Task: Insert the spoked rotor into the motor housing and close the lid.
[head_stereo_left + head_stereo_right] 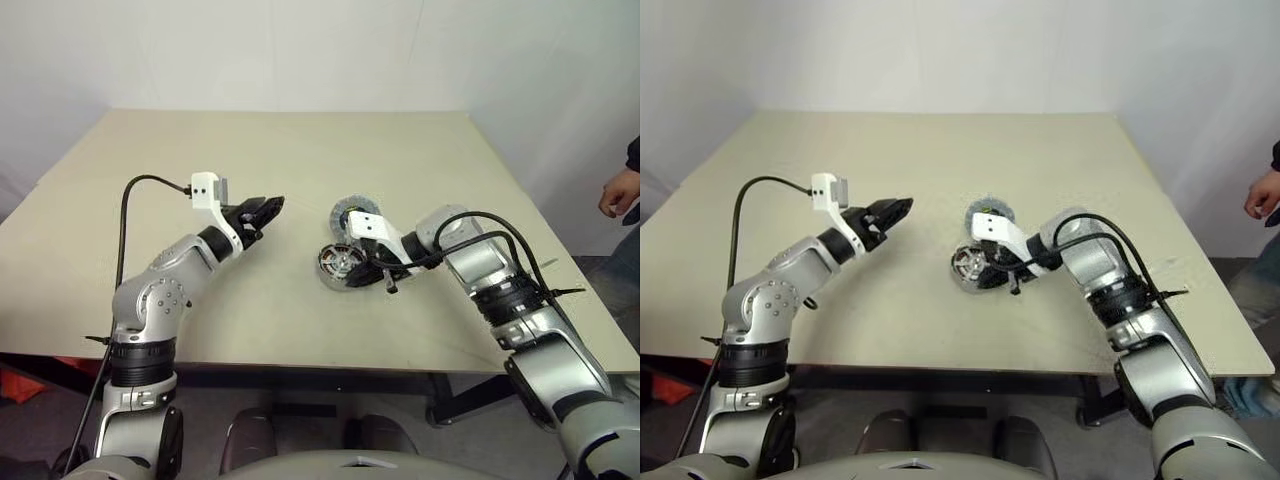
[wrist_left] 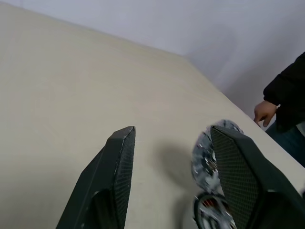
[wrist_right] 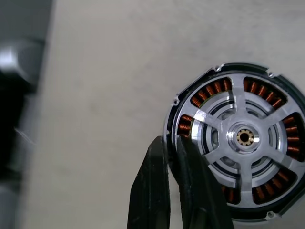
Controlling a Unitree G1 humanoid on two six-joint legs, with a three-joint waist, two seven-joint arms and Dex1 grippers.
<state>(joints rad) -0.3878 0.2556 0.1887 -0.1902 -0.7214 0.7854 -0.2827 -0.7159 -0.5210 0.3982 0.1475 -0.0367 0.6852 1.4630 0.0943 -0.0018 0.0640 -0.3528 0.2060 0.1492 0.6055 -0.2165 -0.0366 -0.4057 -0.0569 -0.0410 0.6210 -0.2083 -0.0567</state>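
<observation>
Jaws, left: the left gripper (image 1: 268,209) has its two black fingers apart with nothing between them.
Jaws, right: the right gripper (image 3: 172,157) has its fingers closed on the rim of the motor housing (image 3: 238,140).
Head views, left arm: raised above the table (image 1: 150,180), elbow bent near the front edge, forearm reaching forward and toward the middle, fingers roughly level and aimed toward the parts.
Head views, right arm: comes in from the right, elbow bent, wrist turned sharply inward so the gripper points down and leftward at the parts in the middle of the table.
Head views, parts: the housing (image 1: 342,266) is held tilted off the table at the right gripper's tip; a grey lid (image 1: 354,211) sits close behind it, partly hidden by the white wrist mount.
Head views, edge: a person's hand (image 1: 619,192) is at the far right, off the table.
Left wrist view: the two fingers (image 2: 116,171) spread wide over bare tabletop; the lid (image 2: 205,155) and the housing (image 2: 209,217) show beside the far finger, and a person in a dark sleeve (image 2: 286,88) stands past the table's corner.
Right wrist view: the spoked rotor (image 3: 244,139) sits seated inside the housing, copper windings showing between its spokes; the closed fingertips meet the housing's edge.
</observation>
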